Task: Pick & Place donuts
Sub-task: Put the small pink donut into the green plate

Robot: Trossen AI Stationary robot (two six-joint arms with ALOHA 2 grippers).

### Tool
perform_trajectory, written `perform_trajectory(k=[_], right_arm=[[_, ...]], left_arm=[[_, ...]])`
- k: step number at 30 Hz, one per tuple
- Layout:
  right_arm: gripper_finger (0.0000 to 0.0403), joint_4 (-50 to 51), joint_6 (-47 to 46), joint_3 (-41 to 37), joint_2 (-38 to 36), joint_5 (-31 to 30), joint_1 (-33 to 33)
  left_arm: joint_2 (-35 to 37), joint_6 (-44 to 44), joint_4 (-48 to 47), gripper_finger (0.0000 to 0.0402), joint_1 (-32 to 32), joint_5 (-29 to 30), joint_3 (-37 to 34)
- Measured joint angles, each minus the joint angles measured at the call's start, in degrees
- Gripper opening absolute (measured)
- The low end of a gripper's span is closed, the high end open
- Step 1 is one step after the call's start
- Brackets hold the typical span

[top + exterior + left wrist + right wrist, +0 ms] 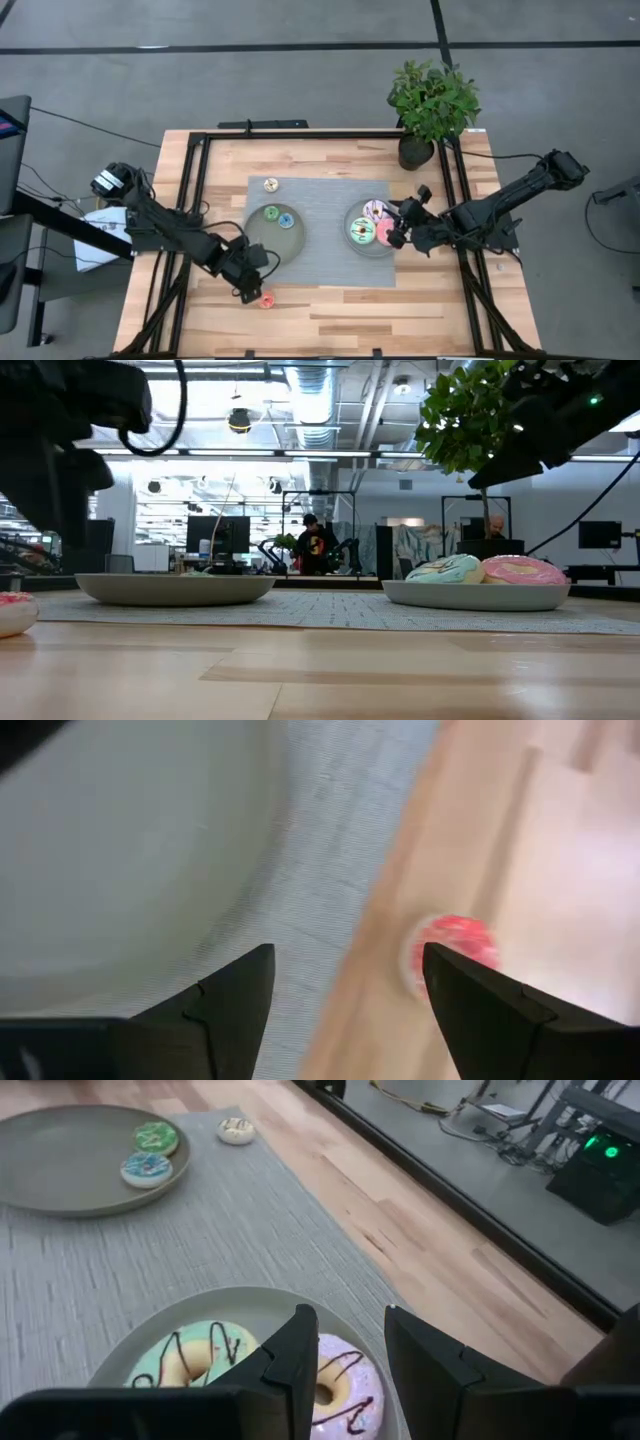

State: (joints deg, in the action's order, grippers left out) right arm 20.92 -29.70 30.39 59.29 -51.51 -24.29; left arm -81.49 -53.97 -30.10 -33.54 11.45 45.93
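From above, the left gripper hangs spread beside the red donut on bare wood. Its wrist view shows that donut behind the tip of the right-hand finger. The right gripper, partly parted and empty, hovers over the white-lilac donut.
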Motion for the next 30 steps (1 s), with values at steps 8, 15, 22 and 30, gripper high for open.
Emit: perform_trajectory(k=[8,15,22,30], right_arm=[[0.0109,-0.15,0.16,0.0,0.0,-0.08,0.0],[0.0109,1.54,0.3,0.0,-0.02,-1.41,-1.34],[0.0109,7.07,-3.72,0.0,-1.43,-7.61,-5.59],[0.0109,18.29,-12.3,0.02,-8.16,-12.46,-12.6]], left_arm=[[-0.15,-6.52,5.7,0.0248,-3.01,-0.69,-0.02],[-0.15,-9.83,7.18,0.0248,-4.12,1.63,-0.02],[-0.15,-9.62,7.14,0.0248,-4.61,3.59,-0.02],[-0.15,-9.3,6.74,0.0248,-4.61,4.92,-0.02]])
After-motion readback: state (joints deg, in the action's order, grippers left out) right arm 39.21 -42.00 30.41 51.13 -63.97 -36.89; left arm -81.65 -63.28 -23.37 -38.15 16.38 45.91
